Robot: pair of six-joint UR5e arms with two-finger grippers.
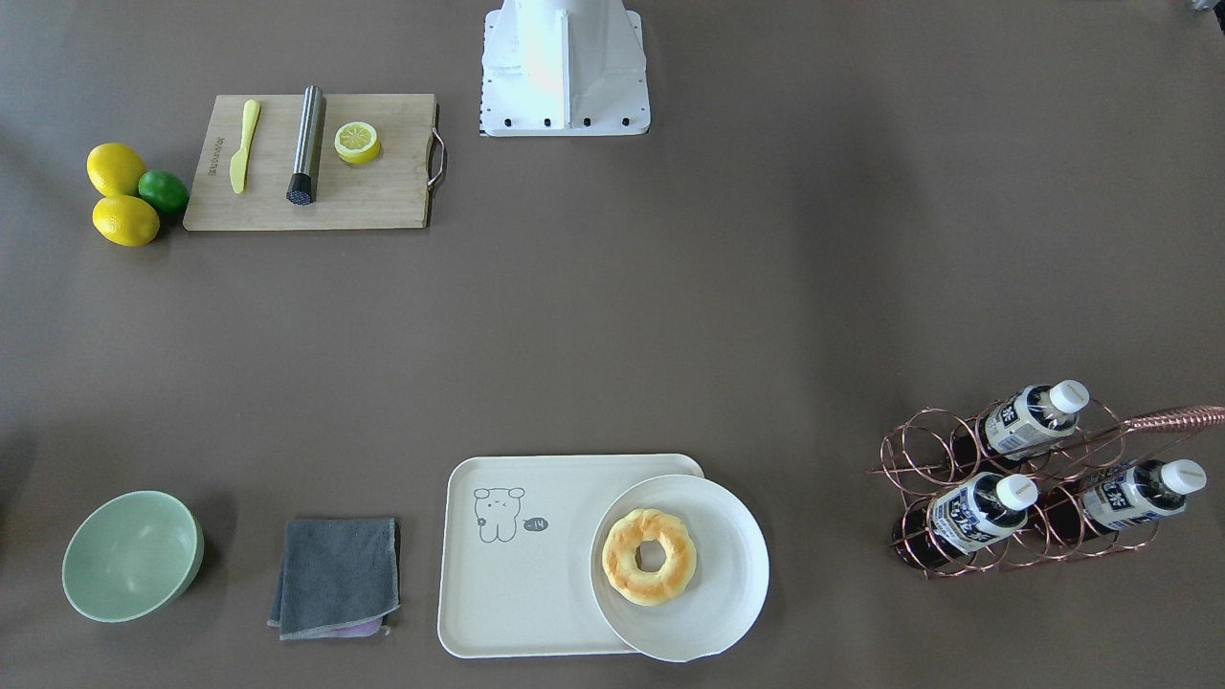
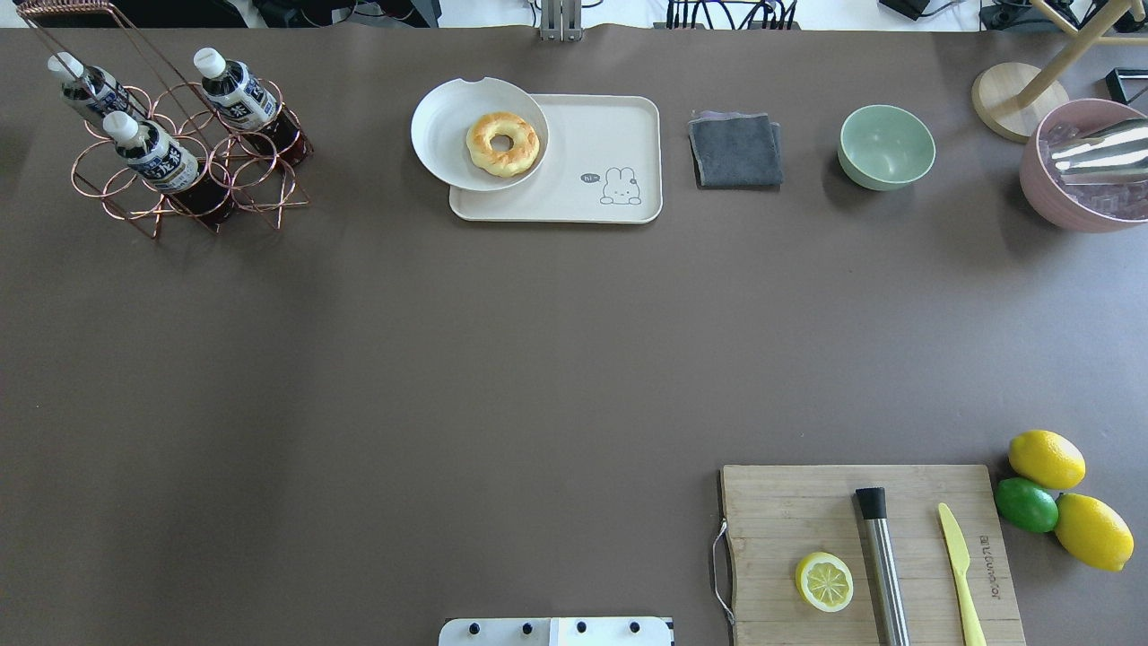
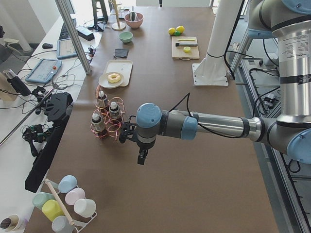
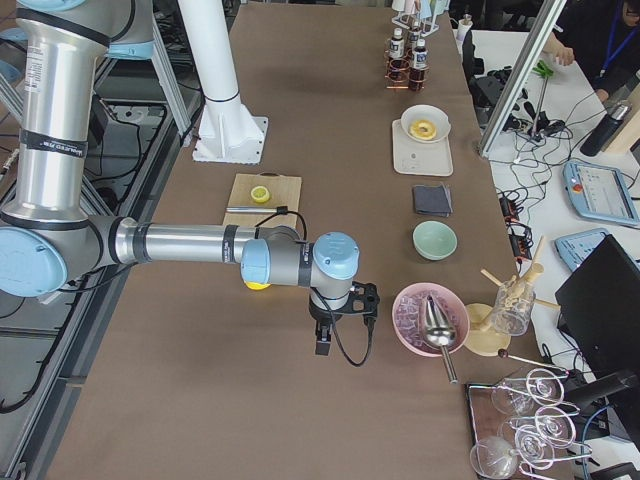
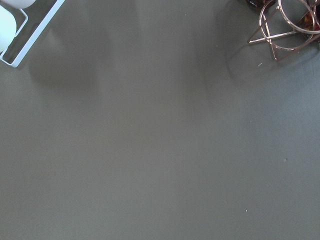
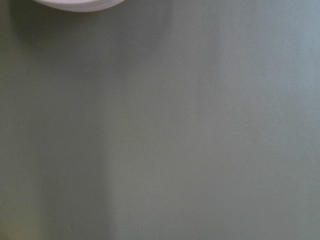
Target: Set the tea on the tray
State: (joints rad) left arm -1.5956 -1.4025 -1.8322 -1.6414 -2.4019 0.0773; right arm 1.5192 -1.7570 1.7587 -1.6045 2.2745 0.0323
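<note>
Copper wire rack point(image 1: 1172, 415) at the robot's left end of the surface point(image 1: 612, 335) holds three matching tea bottles point(image 1: 976, 512), upright, white caps uppermost. Well apart from it lies the cream tray point(image 1: 536, 593), with a white plate point(image 1: 727, 574) carrying a doughnut point(image 1: 649, 556) overlapping one end. Above the surface, the left claw point(image 3: 141, 158) hangs near the rack and the right claw point(image 4: 322, 345) near a pink bowl point(image 2: 1040, 193); whether either is spread or pressed together, I cannot tell.
</note>
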